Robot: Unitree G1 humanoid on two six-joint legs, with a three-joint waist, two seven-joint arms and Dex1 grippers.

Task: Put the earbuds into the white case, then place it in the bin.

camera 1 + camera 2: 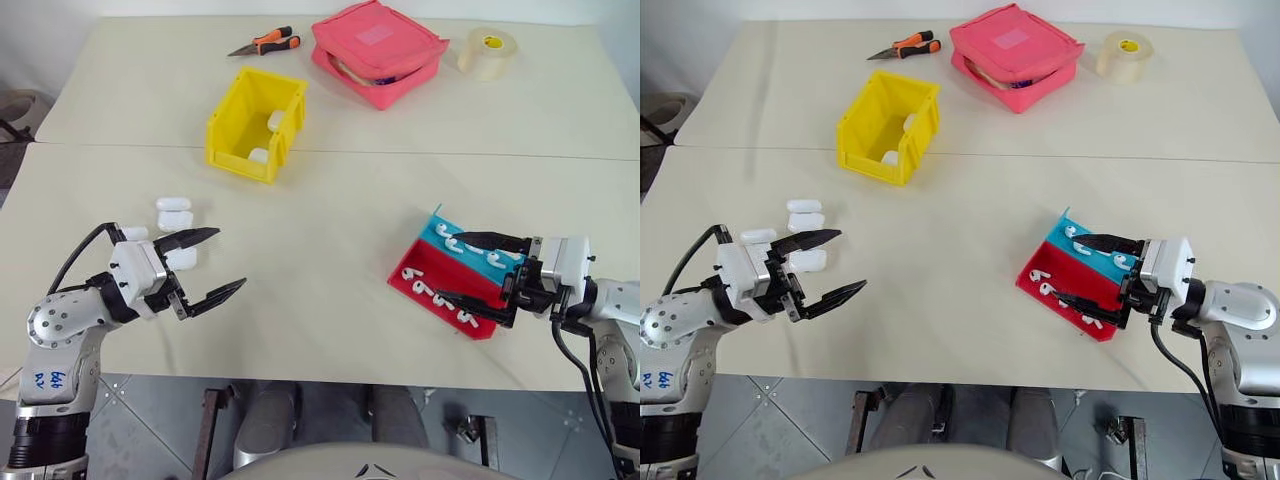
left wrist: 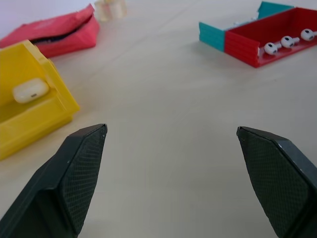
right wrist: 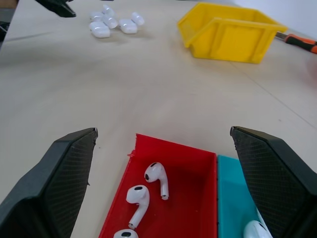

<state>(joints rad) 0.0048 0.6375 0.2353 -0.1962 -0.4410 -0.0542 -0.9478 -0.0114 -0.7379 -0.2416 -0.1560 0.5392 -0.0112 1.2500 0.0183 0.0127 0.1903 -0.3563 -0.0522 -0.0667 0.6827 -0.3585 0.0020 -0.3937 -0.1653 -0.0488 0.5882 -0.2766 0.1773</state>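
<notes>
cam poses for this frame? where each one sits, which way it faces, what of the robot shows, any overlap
Left and right eye views: head stereo pair, looking forward and down over the table; both arms show, left hand and right hand open.
Left wrist view: on the left wrist, looking along its two fingers across the table toward the tray and the bin.
Right wrist view: on the right wrist, looking over the tray's earbuds toward the bin and loose cases.
Shared: all views show the bin and the tray.
</notes>
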